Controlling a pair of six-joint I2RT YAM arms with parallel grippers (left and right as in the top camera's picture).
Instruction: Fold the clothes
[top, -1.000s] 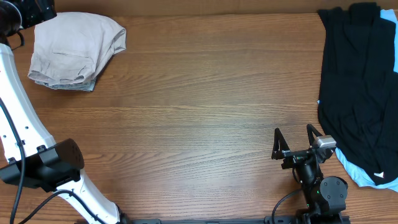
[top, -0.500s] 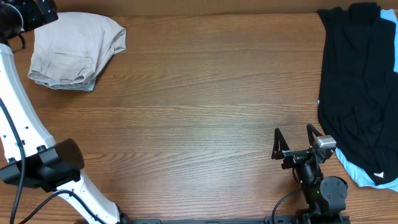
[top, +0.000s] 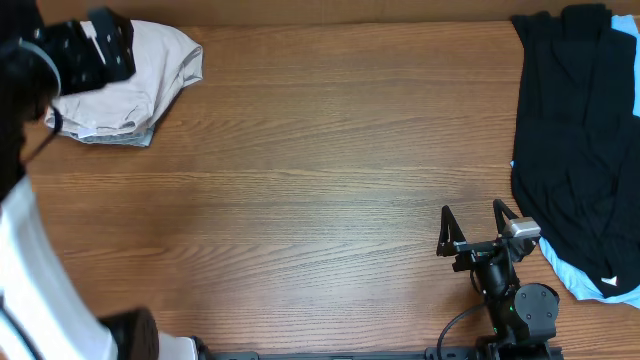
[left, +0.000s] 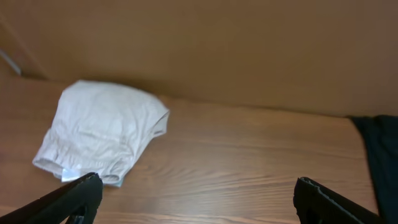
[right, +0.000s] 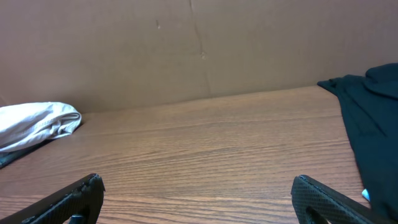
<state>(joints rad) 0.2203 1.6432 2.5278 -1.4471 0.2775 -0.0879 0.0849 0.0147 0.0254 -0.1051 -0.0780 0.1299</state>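
So the left gripper (left: 198, 182) is spread wide, the bundled khaki shorts (left: 102, 127) lying on the wooden table (left: 249, 162) just ahead of its left finger (left: 81, 193), and the right gripper (top: 471, 225) is spread too, black garments (top: 580, 130) off to its right.

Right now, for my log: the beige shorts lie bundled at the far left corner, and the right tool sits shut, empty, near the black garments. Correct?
No: the right tool is open, fingers spread wide, as the right wrist view shows. The rest holds: it is empty near the black garments, beige shorts bundled far left.
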